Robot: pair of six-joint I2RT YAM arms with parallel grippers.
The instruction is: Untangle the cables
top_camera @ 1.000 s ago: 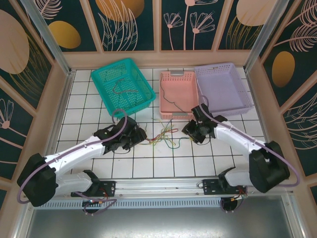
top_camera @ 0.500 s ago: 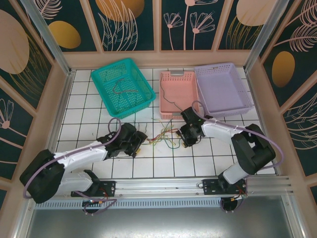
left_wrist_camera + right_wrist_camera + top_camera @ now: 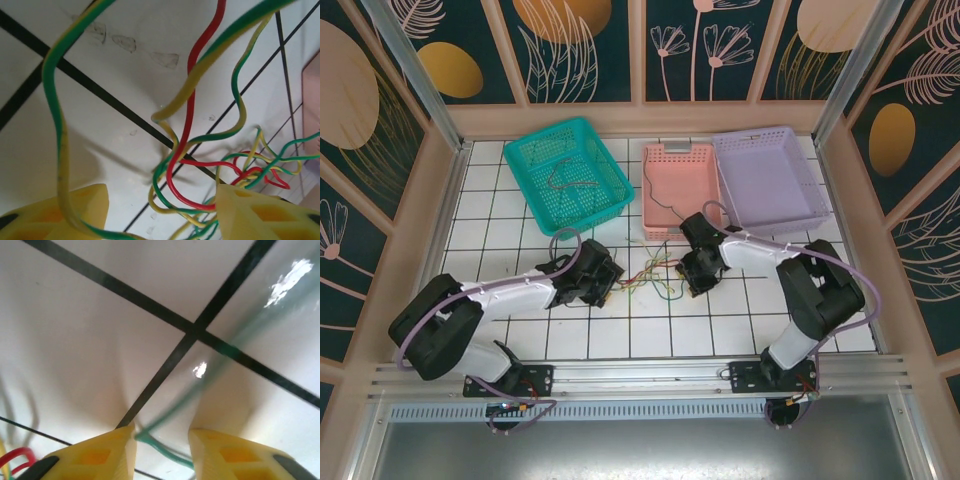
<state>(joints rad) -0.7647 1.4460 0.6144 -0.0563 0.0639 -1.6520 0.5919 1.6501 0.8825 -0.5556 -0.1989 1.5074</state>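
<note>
My left gripper (image 3: 161, 194) stands partly open. Its yellow fingertips (image 3: 85, 205) are well apart, and loops of the cables (image 3: 200, 165) hang in the gap without being pinched. A yellow-green wire (image 3: 51, 95) curves down against the left-hand tip, and a red wire (image 3: 192, 95) drops between the tips and bends back up.

My right gripper (image 3: 162, 436) is narrower but not closed either. A thin green wire (image 3: 159, 446) crosses the gap between its tips, and I see nothing clamped on it.

From above, both grippers sit low over the white tiled table (image 3: 620, 335), facing each other, with the cables in a loose knot between them — the left one at the knot's left end, the right one at its right end.

Beyond them stand three baskets. The teal basket (image 3: 535, 142) has a dark wire (image 3: 568, 180) lying in it. The pink basket (image 3: 680, 150) has a second dark wire (image 3: 663, 205) inside it, running toward its near edge. The lilac basket (image 3: 760, 135) is just beside the pink one.
</note>
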